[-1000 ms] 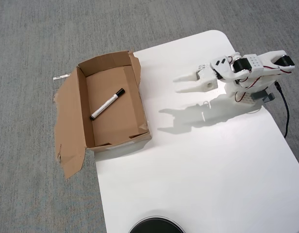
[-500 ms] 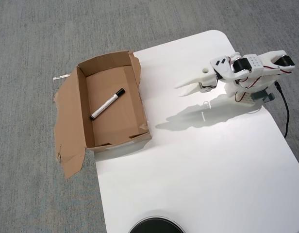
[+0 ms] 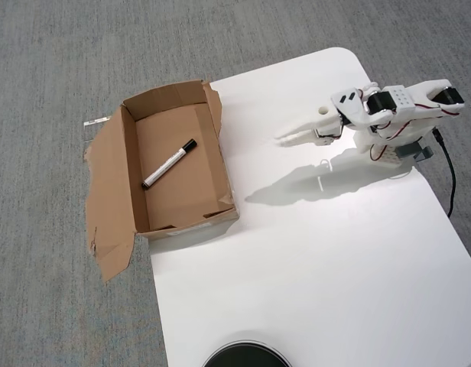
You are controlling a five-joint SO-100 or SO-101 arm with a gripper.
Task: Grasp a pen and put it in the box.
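In the overhead view the white pen [image 3: 169, 164] with its black cap lies diagonally on the floor of the brown cardboard box [image 3: 224, 164], cap toward the upper right. The box stands at the left edge of the white table, its wide torn flap [image 3: 107, 199] folded out over the carpet. My white gripper [image 3: 287, 137] hangs above the table to the right of the box, fingers pointing left toward it, well apart from box and pen. Its fingers look closed together with nothing between them.
The white table [image 3: 312, 260] fills the right and lower part. The arm's base [image 3: 404, 130] sits at the table's right edge with a black cable [image 3: 449, 176] running down. A dark round object [image 3: 245, 355] shows at the bottom edge. Grey carpet surrounds the table.
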